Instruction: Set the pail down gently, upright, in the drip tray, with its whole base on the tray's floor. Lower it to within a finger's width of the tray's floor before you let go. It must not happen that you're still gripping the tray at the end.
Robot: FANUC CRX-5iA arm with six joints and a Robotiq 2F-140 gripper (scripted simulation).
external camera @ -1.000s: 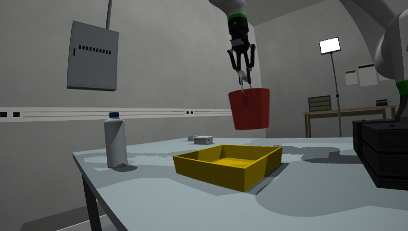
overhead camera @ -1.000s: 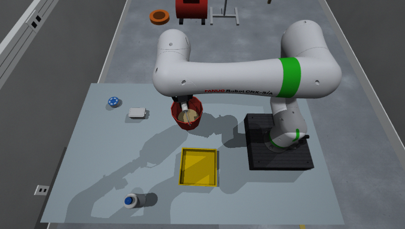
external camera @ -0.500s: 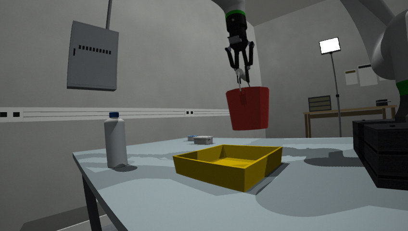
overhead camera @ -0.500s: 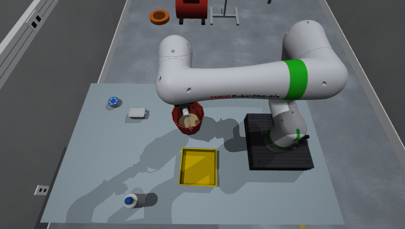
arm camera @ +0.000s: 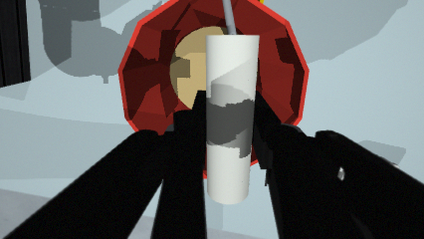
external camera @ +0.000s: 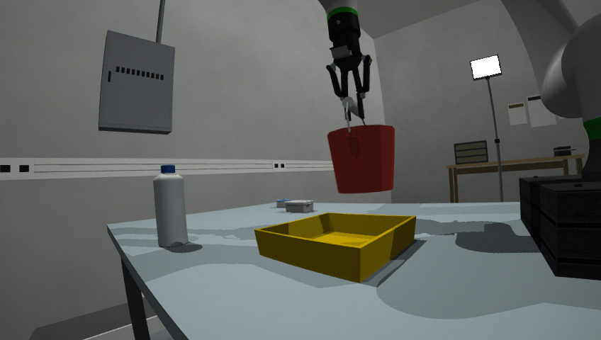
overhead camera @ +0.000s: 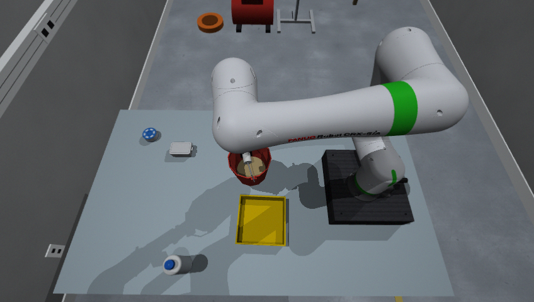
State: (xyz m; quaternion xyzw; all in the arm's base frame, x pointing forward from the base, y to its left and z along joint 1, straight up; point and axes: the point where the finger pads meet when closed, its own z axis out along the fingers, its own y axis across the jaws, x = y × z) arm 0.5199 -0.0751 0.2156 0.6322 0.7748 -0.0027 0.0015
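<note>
The red pail (overhead camera: 250,178) (external camera: 362,160) (arm camera: 149,80) hangs upright in the air from its wire bail, whose white cylindrical grip (arm camera: 230,115) (external camera: 348,102) sits between my fingers. My gripper (external camera: 353,104) (arm camera: 227,107) is shut on that handle grip, high above the table. The yellow drip tray (overhead camera: 262,243) (external camera: 307,248) lies empty on the table, nearer the front edge than the pail. The pail's base hangs well above the tray's rim in the exterior view, and beyond the tray in the overhead view.
A white bottle with a blue cap (overhead camera: 175,264) (external camera: 169,208) stands near the table's front left. A small grey box (overhead camera: 181,148) (external camera: 299,205) and a blue disc (overhead camera: 150,133) lie at the far left. The arm's black base block (overhead camera: 369,206) (external camera: 565,227) stands to the right.
</note>
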